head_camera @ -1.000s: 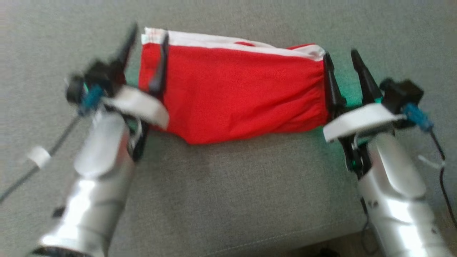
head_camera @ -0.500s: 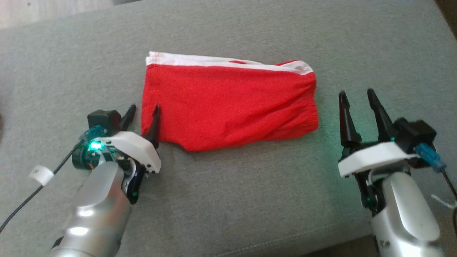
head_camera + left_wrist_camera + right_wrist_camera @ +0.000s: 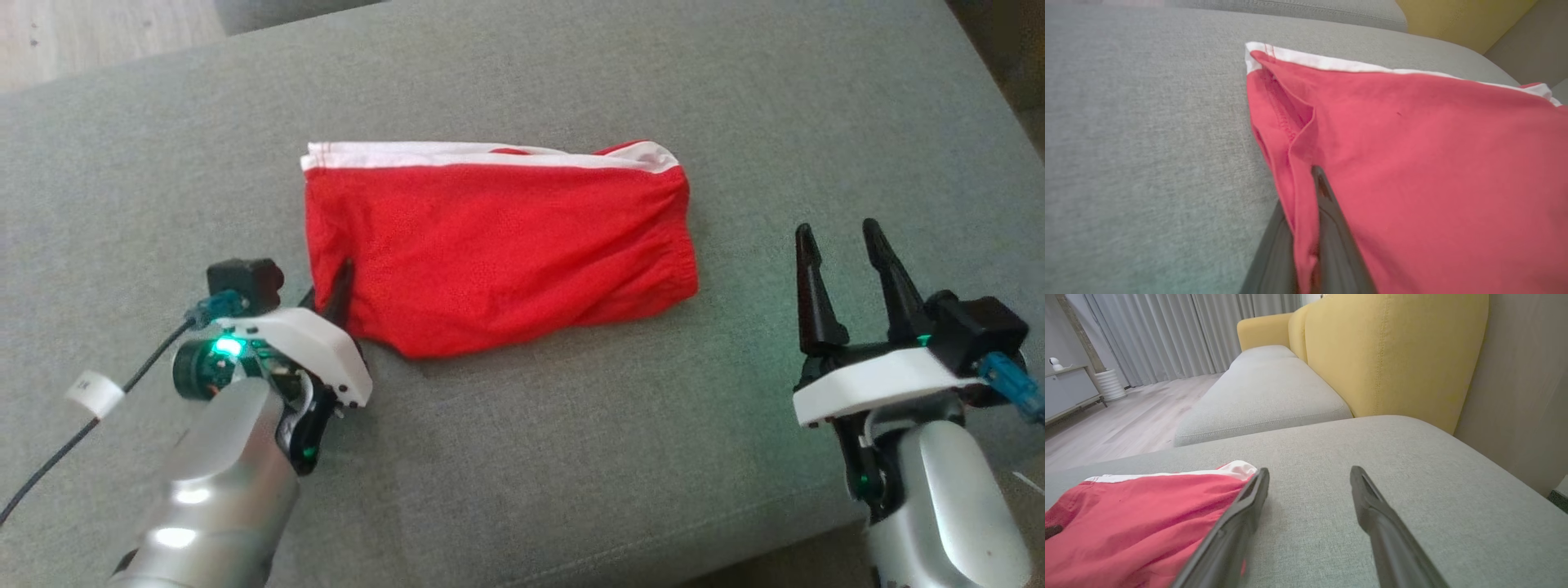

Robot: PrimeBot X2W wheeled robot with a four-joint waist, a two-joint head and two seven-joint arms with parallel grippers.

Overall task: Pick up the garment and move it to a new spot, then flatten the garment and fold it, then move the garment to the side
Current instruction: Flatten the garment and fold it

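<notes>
- Two grippers, one grip: the left gripper has its fingers pinched together on the garment at its left edge, close to its near left corner. In the left wrist view a ridge of red cloth stands between them.
- Spread wide and holding nothing, the right gripper stands apart from the garment's right edge, toward the near right corner of the cushion.
- Red with a white band along its far edge, the garment lies as a folded oblong about midway across the grey cushion.
- Folding looks done, so I judge the last step, moving it aside, to be just starting.
- Next move, as I read it: a low slide or lift by the pinched edge. One-sided pulling could let the layers slip open, so the right gripper may need to take the right edge first.
- Bare cushion lies broad on both sides of the garment and in front of it. Wood floor shows past the far left corner, so a leftward move should stop short of that edge.
</notes>
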